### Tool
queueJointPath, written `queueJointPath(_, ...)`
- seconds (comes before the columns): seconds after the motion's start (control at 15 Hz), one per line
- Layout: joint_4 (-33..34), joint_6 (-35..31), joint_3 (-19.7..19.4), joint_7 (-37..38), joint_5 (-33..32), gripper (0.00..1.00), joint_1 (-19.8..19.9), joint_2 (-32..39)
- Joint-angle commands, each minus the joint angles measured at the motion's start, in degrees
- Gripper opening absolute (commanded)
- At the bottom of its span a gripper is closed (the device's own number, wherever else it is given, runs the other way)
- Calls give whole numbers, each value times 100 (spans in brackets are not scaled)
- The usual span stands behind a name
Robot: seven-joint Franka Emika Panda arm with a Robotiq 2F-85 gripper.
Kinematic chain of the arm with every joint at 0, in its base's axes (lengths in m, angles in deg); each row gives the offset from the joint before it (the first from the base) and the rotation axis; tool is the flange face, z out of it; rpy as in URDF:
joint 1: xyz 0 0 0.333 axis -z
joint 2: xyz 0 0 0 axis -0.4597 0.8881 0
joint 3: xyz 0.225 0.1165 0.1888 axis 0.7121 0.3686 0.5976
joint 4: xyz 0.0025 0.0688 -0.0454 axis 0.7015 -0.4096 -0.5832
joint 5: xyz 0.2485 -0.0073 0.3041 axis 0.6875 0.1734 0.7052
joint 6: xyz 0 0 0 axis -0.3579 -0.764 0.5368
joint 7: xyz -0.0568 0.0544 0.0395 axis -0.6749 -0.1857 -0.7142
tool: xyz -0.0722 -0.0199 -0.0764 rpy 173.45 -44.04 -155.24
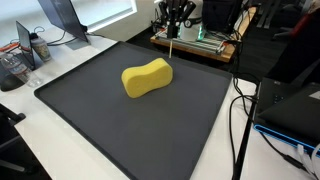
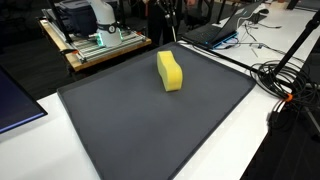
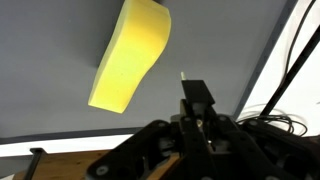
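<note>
A yellow peanut-shaped sponge (image 1: 147,77) (image 2: 170,70) (image 3: 130,55) lies on a dark grey mat (image 1: 120,130) (image 2: 150,130), towards the mat's far side. My gripper (image 1: 176,26) (image 2: 169,18) (image 3: 197,102) hangs above the mat's far edge, just behind the sponge and apart from it. Its jaws are shut on a thin pale stick (image 1: 172,47) that points down at the mat. In the wrist view the stick's white tip (image 3: 182,75) pokes out past the dark fingers, to the right of the sponge.
Behind the mat stands a wooden bench with electronics (image 1: 195,42) (image 2: 95,45). Black cables (image 1: 240,110) (image 2: 285,75) run along one side of the mat, beside a laptop (image 2: 215,30). A monitor and desk clutter (image 1: 25,55) sit at the opposite side.
</note>
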Motion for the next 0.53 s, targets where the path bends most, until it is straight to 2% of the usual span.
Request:
queueJointPath(0.0, -1, 48, 653, 385, -546, 3, 394, -24)
queueJointPath(0.07, 16, 77, 817, 488, -687, 3, 494, -15)
queueJointPath(0.13, 72, 84, 363, 1048, -1447, 3, 79, 168)
queueJointPath(0.47, 804, 857, 390, 2087, -2720, 3, 164, 509)
